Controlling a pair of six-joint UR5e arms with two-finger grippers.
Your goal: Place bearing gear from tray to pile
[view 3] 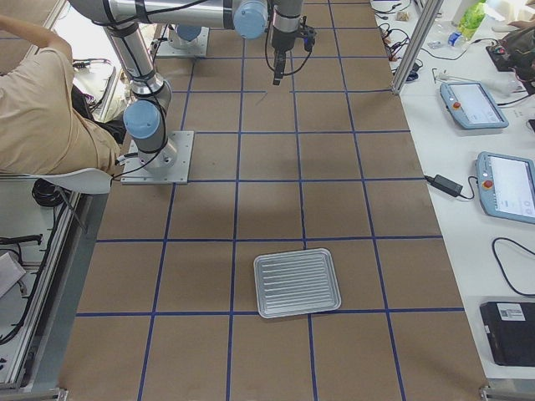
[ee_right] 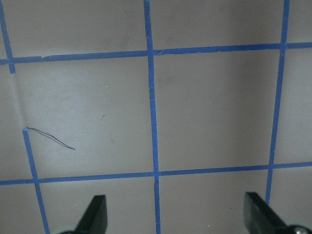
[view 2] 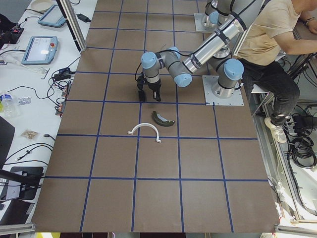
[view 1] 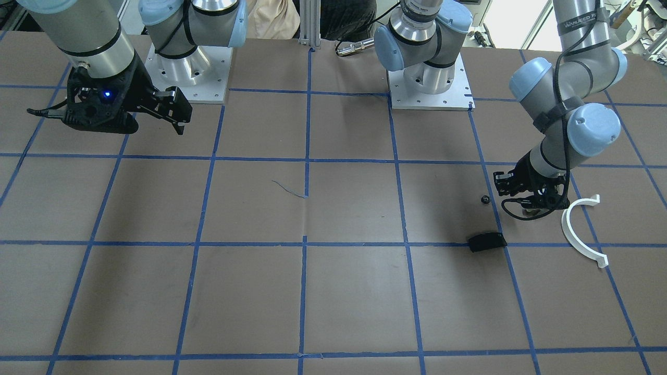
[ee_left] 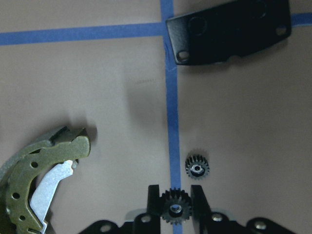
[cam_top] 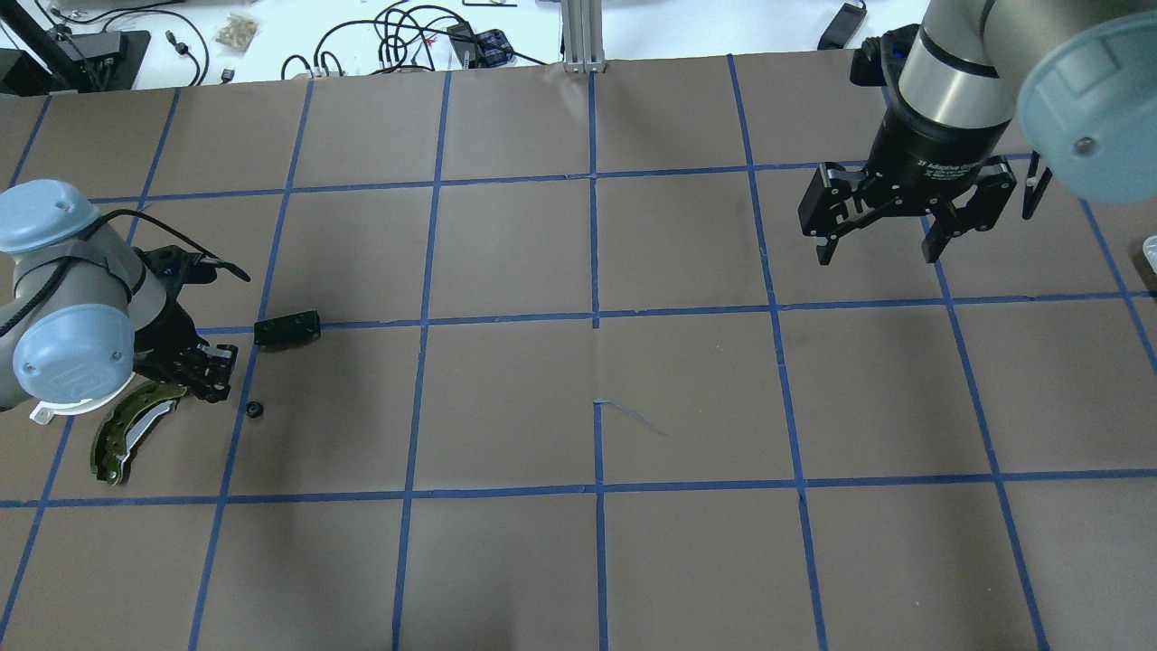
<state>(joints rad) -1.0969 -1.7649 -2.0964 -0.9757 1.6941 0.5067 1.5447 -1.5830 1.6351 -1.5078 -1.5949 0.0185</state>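
Note:
My left gripper (ee_left: 175, 195) is shut on a small black bearing gear (ee_left: 175, 209), low over the table by the pile. Another small black gear (ee_left: 197, 169) (cam_top: 255, 410) (view 1: 485, 199) lies on the table just ahead of the fingers. The pile holds an olive brake shoe (ee_left: 34, 180) (cam_top: 126, 434), a flat black pad (ee_left: 229, 31) (cam_top: 287, 326) (view 1: 487, 241) and a white half-ring (view 1: 581, 232) (view 2: 144, 131). The silver tray (view 3: 297, 282) sits far off near the table's right end and looks empty. My right gripper (cam_top: 872, 244) (ee_right: 175, 219) hangs open, holding nothing.
Brown table paper with a blue tape grid (cam_top: 595, 316) covers the whole surface. A person (view 2: 277, 44) sits behind the arm bases (view 1: 430, 86). Tablets and cables (view 3: 501, 180) lie on the white bench beyond the table's far edge.

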